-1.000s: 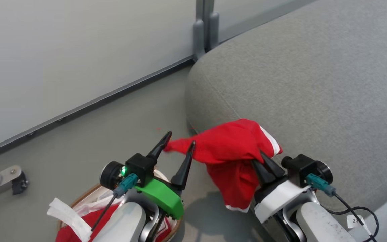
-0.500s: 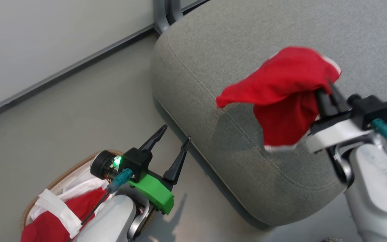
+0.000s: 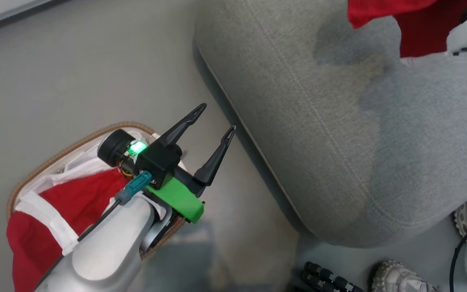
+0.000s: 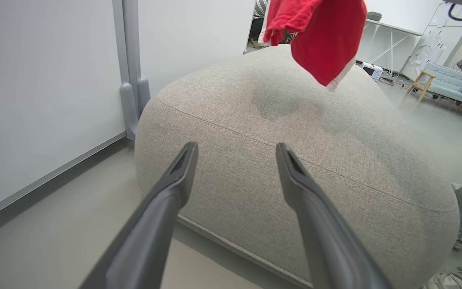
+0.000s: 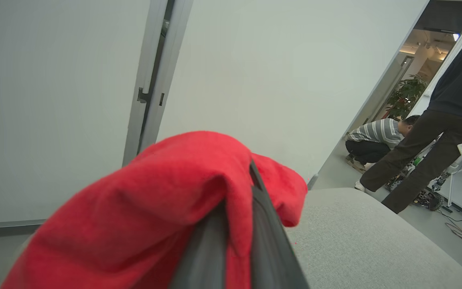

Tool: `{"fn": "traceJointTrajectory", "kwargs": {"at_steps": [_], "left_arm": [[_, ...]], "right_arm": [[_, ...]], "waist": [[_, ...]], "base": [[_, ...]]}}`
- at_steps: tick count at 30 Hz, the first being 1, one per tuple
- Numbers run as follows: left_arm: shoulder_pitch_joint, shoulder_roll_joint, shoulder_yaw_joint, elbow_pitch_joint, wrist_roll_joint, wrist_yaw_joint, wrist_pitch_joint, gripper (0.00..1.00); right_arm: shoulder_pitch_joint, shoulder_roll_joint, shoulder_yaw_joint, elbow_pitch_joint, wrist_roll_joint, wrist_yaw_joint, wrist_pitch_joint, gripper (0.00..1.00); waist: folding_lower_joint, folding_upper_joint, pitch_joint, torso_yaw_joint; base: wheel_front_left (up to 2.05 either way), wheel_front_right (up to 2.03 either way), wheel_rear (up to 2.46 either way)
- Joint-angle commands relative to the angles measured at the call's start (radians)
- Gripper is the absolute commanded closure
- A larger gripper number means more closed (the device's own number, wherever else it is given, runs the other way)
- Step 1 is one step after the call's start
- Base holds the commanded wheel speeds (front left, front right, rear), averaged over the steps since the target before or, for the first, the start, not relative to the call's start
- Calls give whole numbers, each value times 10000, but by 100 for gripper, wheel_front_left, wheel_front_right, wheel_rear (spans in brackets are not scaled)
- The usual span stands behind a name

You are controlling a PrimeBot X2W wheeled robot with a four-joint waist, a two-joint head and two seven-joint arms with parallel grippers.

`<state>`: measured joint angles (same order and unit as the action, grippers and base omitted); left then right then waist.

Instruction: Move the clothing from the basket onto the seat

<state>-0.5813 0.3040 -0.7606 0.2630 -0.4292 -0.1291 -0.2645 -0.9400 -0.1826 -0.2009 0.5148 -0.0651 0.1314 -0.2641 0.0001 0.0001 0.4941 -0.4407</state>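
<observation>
Hanging above the seat [image 4: 295, 140], clothing [image 4: 323, 36] is pinched by right gripper [image 5: 249, 188]; left gripper [image 3: 217, 117] spread.

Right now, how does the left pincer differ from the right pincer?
The left pincer is open and empty; the right pincer is shut on a red garment. The left pincer hangs over the floor between the basket and the seat; the right pincer is high above the seat. Both are dark, long and tapered.
</observation>
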Motion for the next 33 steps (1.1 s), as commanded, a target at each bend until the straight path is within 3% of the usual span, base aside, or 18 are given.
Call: {"fn": "traceJointTrajectory", "kwargs": {"at_steps": [1, 9, 14, 15, 17, 25, 33], "left_arm": [[-313, 114, -36, -92, -56, -23, 3, 0], [-898, 88, -157, -242, -188, -24, 1, 0], [-854, 42, 42, -246, -305, -24, 1, 0], [-806, 39, 59, -226, -318, -24, 1, 0], [-674, 31, 131, -162, -297, -24, 3, 0], [54, -437, 801, 267, -279, -24, 1, 0], [1213, -1000, 2221, 858, 149, 39, 3, 0]], "right_arm": [[-378, -113, -212, 311, -282, -13, -5, 100], [-1386, -231, -2065, 1790, -1359, -14, -5, 100], [-627, -92, -2932, 2098, -1695, -14, -3, 100], [-493, -76, -2999, 2098, -1759, -14, -5, 79], [-58, 45, -3065, 1964, -1799, -14, -5, 0], [2243, 313, -2796, 1282, -1143, -14, -6, 0], [3754, 139, -679, -142, 165, -14, -5, 0]], "waist": [[-1, -1, 1331, 1157], [-1, -1, 2071, 1979], [-1, -1, 2069, 2116], [-1, -1, 2028, 2115], [-1, -1, 1869, 2085], [-1, -1, 563, 2052], [-1, -1, -891, 2400]], "base": [[0, 0, 0], [0, 0, 0], [0, 0, 0], [0, 0, 0], [0, 0, 0], [0, 0, 0], [0, 0, 0]]}}
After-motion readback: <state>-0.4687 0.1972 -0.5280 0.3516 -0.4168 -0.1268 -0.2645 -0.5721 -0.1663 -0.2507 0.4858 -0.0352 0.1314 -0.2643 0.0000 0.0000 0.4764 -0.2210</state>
